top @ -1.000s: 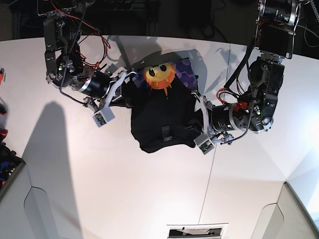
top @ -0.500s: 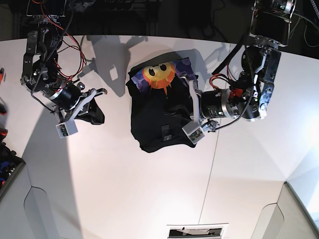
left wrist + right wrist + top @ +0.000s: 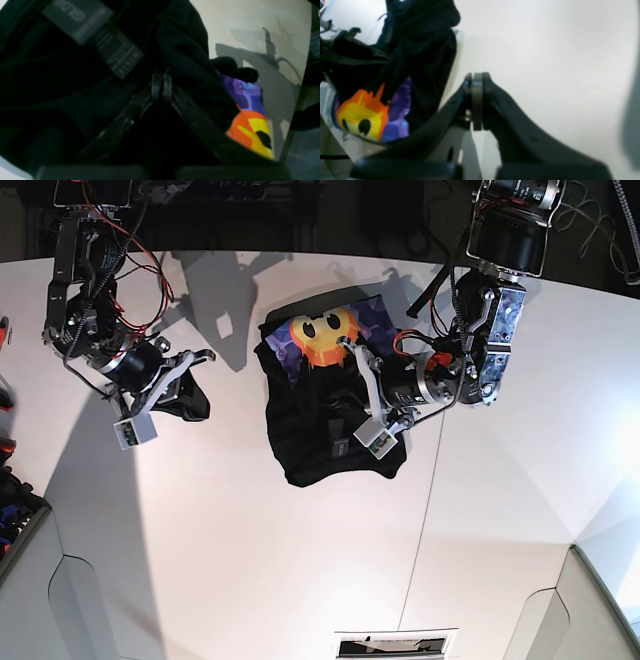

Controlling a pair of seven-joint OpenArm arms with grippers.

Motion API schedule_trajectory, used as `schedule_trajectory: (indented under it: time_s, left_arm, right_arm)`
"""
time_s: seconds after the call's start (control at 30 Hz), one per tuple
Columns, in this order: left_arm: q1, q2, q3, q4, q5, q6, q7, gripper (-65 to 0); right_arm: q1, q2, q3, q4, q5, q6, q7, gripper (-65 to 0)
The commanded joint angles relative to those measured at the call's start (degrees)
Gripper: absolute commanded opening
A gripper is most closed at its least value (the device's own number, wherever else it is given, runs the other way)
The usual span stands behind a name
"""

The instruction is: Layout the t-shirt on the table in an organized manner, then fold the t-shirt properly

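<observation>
Clearly the t-shirt (image 3: 330,410) is folded up: it lies in a compact, roughly rectangular dark bundle near the middle of the white table (image 3: 250,560), with the sun-face print (image 3: 322,335) turned up at its far edge and a small tag (image 3: 117,53) showing among the folds. The left claw (image 3: 352,385) is down in that bundle; in its wrist view the tips are pressed together with black cloth all round them, though I cannot tell if any fabric is actually pinched between them. The right claw (image 3: 200,358) sits well apart on the left of the scene, its tips (image 3: 476,100) together over bare table and holding nothing. My worry is that a pull from the left claw alone would drag the whole bundle along the smooth top instead of opening it, since nothing pins the other side; a thin pinch could also slip free, or catch two layers and leave a sleeve trapped underneath. With the print partly folded under, a wrong tug could twist the shirt further. No containers are in play here, so nothing is held in one.
</observation>
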State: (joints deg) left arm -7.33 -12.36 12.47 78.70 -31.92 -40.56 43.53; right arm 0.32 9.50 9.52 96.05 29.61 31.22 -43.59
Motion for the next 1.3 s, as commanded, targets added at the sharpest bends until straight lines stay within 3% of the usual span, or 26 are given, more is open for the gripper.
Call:
schedule_trajectory:
  time_s: [0.0, 0.23, 0.4, 0.53, 0.63, 0.8, 1.0, 1.27]
  left_arm:
    - [-2.38, -0.33, -0.15, 0.52, 0.98, 0.56, 0.13, -65.0]
    - [-9.6, -0.35, -0.17, 0.52, -0.63, 0.56, 1.92, -65.0]
    - [-11.21, -0.37, -0.17, 2.56, -14.14, 0.56, 11.02, -65.0]
    - [-11.17, -1.22, -0.17, 8.79, -20.15, 0.56, 18.32, -65.0]
    - [-9.9, -4.35, -0.17, 12.35, -22.75, 0.56, 19.63, -65.0]
    - [-2.6, -9.18, -0.17, 17.33, -22.38, 0.56, 19.78, -65.0]
    - [8.57, -14.43, -1.49, 19.45, -21.9, 0.56, 22.08, -65.0]
    - [31.34, -17.18, -15.87, 33.86, -22.16, 0.56, 22.73, -65.0]
  right_arm:
    - [0.76, 0.15, 0.24, 1.11, 1.51, 0.04, 1.36, -65.0]
    - [0.74, 0.15, 0.24, 1.11, 2.97, 0.04, 0.9, -65.0]
    - [0.76, 0.15, 0.46, 1.14, 2.97, 0.04, 0.98, -65.0]
    - [0.74, 0.15, 3.1, 1.49, 2.99, 0.07, -0.31, -65.0]
    - [0.13, 0.22, 7.26, 3.37, 3.69, 0.07, -3.19, -65.0]
    - [-5.4, 2.71, 16.13, 8.07, 11.8, 0.13, -5.99, -65.0]
    - [-13.77, 7.28, 22.29, 9.25, 16.35, 0.74, -9.38, -65.0]
    - [-29.16, 12.39, 24.98, 13.03, 17.81, 0.74, -9.42, -65.0]
